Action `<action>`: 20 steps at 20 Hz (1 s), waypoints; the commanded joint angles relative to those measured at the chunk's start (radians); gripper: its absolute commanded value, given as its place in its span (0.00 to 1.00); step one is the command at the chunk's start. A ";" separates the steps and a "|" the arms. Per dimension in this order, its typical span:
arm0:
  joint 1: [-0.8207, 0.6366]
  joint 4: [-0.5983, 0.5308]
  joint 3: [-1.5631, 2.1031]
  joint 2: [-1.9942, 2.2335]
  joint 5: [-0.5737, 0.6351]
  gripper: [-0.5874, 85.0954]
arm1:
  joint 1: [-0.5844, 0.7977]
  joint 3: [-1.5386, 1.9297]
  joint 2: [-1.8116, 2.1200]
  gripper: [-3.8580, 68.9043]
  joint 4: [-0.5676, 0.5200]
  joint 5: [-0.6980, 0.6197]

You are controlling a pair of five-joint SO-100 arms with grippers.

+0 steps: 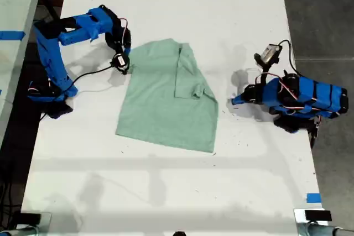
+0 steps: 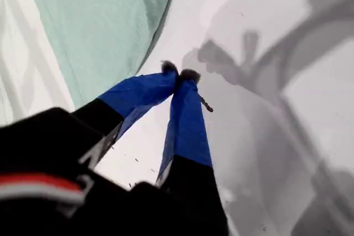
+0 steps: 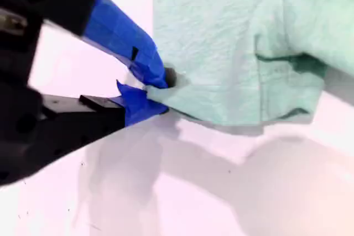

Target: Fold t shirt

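Second gripper [image 3: 155, 95] is pinched shut on the edge of the t shirt [image 3: 232, 42]; the second wrist view shows a bit of mint fabric caught between the blue-taped tips. In the exterior view that matches the arm at the exterior view's left, whose gripper [image 1: 123, 63] sits at the shirt's upper-left corner. First gripper [image 2: 180, 75] has its tips touching with nothing between them, so closed and empty, hanging over bare white table [image 2: 265, 153], with the shirt's edge [image 2: 105, 26] beyond it, apart from the tips. That fits the arm at the exterior view's right, tucked low, its gripper [image 1: 239, 100] just beside the shirt's right edge but not touching it.

T shirt [image 1: 166, 100] lies flat near the middle of the table [image 1: 166, 192], between the two arms. One side already looks folded in, with a sleeve lying on top toward the exterior view's right. Bottom hem runs at a slant toward the lower part of the exterior view.

Handling, my read: thin, soft, light cloth, no stiffness, so it will drape and sag from any single pinch point and drag on the table. Low risk of damage, but a shallow pinch could slip off. Best holds are hems, seams and corners, where the fabric is doubled. Lifting one corner alone will likely bunch it; a second hold along the same edge would keep the fold straight.
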 commanded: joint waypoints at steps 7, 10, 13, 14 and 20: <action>0.569 0.176 -0.660 -0.049 -0.364 0.00 | -0.006 0.043 0.014 0.07 -0.003 0.011; 0.635 0.058 -0.663 -0.091 -0.411 0.07 | -0.008 0.043 0.014 0.07 -0.003 0.009; 0.629 0.069 -0.673 -0.055 -0.405 0.11 | -0.009 0.043 0.014 0.07 -0.003 0.008; 0.600 0.115 -0.670 -0.025 -0.397 0.11 | -0.009 0.043 0.014 0.07 -0.003 0.008; 0.410 0.327 -0.465 0.454 -0.282 0.00 | -0.009 0.043 0.014 0.07 -0.003 0.008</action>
